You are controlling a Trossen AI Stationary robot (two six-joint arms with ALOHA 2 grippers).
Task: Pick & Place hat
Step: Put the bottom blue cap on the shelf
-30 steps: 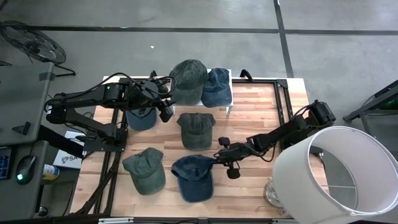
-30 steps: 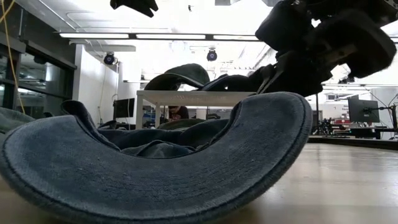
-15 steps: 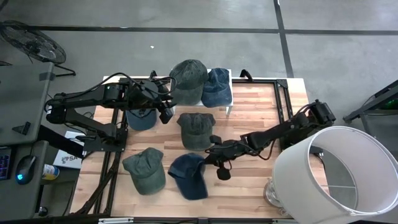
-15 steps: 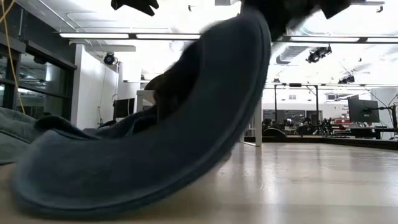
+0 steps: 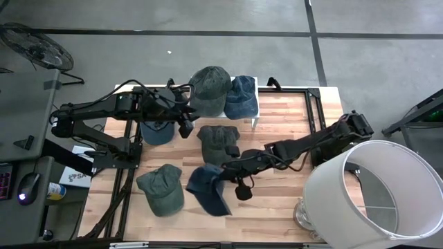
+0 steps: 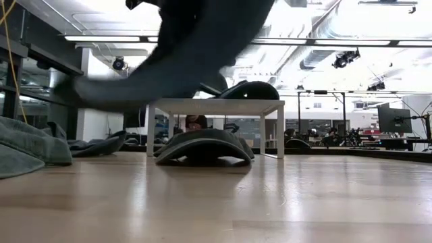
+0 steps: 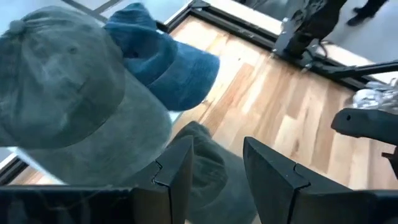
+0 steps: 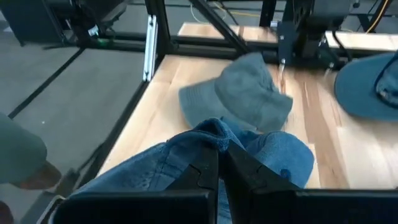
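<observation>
Hat in dark blue denim, just below centre of the overhead picture, hangs pinched in your right hand, whose fingers are fully closed on a fold of its cloth; the wrist picture shows the fabric bunched around them. The level picture shows it clear of the worktop, a dark blur in the upper middle. Keep that pinch firm and carry it high enough that the drooping brim misses the olive cap at centre and the green cap at lower left. I judge the white stand at upper centre, already bearing two caps, a likely destination. Your left hand hovers beside that stand, half open and empty; keep well apart from it.
</observation>
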